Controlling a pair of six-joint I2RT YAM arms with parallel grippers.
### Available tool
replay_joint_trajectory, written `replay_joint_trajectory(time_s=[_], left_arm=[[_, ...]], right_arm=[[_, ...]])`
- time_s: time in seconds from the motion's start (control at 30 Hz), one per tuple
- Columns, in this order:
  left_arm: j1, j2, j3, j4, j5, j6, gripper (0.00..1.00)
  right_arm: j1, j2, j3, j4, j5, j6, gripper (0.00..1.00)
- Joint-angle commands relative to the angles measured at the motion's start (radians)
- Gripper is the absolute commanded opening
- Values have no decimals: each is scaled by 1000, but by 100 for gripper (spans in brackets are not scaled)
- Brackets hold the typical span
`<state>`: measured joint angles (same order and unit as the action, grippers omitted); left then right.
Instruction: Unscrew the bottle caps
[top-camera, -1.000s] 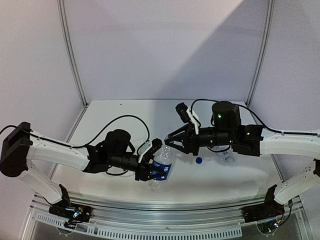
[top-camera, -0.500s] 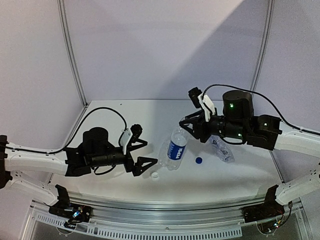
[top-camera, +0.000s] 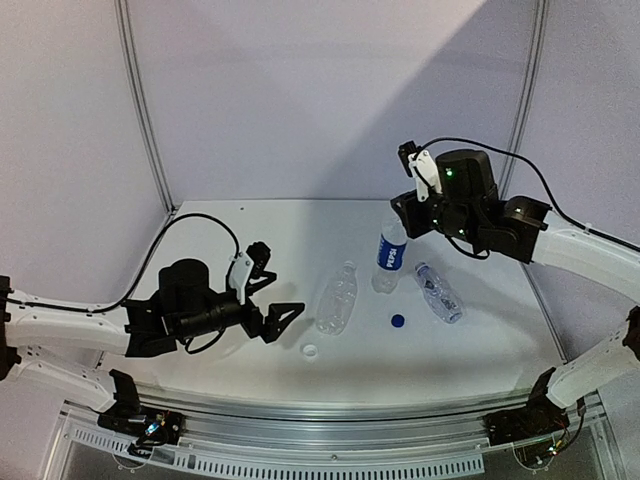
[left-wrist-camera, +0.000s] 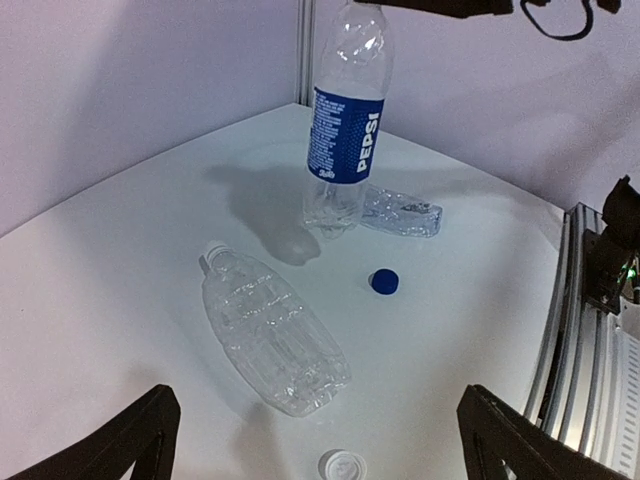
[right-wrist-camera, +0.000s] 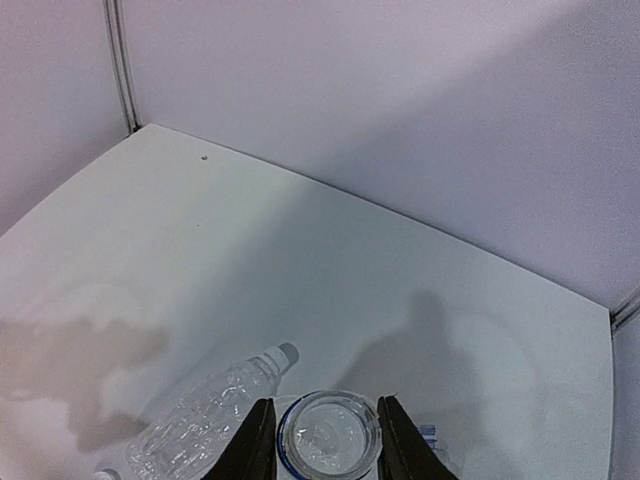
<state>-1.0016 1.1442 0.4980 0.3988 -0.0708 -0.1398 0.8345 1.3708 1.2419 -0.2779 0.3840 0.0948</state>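
My right gripper (top-camera: 398, 226) is shut on the upper end of the blue-label bottle (top-camera: 388, 258), which hangs about upright with its lower end at or just above the table. In the right wrist view (right-wrist-camera: 326, 432) its fingers clasp that round end (right-wrist-camera: 330, 440). A plain bottle (top-camera: 337, 297) lies mid-table, also in the left wrist view (left-wrist-camera: 270, 330); I cannot tell whether its whitish neck is capped. Another plain bottle (top-camera: 438, 292) lies to the right. A blue cap (top-camera: 397, 321) and a white cap (top-camera: 310, 350) lie loose. My left gripper (top-camera: 276, 288) is open and empty, left of them.
The table (top-camera: 250, 225) is boxed in by white walls at the back and both sides. An aluminium rail (top-camera: 330, 415) runs along the near edge, and also shows in the left wrist view (left-wrist-camera: 585, 330). A black cable (top-camera: 205, 225) arcs over the left arm.
My left gripper let go of the blue-label bottle and drew back left, open. My right gripper carried the bottle up and to the back right. The plain bottle and white cap came into view.
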Motion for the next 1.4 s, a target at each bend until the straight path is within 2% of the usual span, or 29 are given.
replay_joint_trajectory(time_s=[0.0, 0.37, 0.47, 0.97, 1.17, 1.27, 1.37], left_arm=[[-6, 12, 1, 0, -13, -6, 99], [-6, 5, -4, -2, -34, -7, 99], [-6, 14, 0, -3, -32, -7, 99], [-7, 20, 8, -14, -14, -9, 99], [-6, 16, 9, -17, -11, -9, 99], [-8, 14, 10, -17, -11, -9, 99], [-7, 14, 9, -18, -11, -9, 99]], right_arm=[[-40, 60, 15, 0, 21, -3, 0], [-153, 126, -38, 69, -76, 32, 0], [-172, 119, -59, 96, -85, 53, 3], [-202, 185, -28, 73, -115, 59, 9], [-204, 210, -17, 67, -112, 60, 20], [-205, 214, -16, 66, -104, 60, 32], [-205, 211, -15, 67, -101, 59, 36]])
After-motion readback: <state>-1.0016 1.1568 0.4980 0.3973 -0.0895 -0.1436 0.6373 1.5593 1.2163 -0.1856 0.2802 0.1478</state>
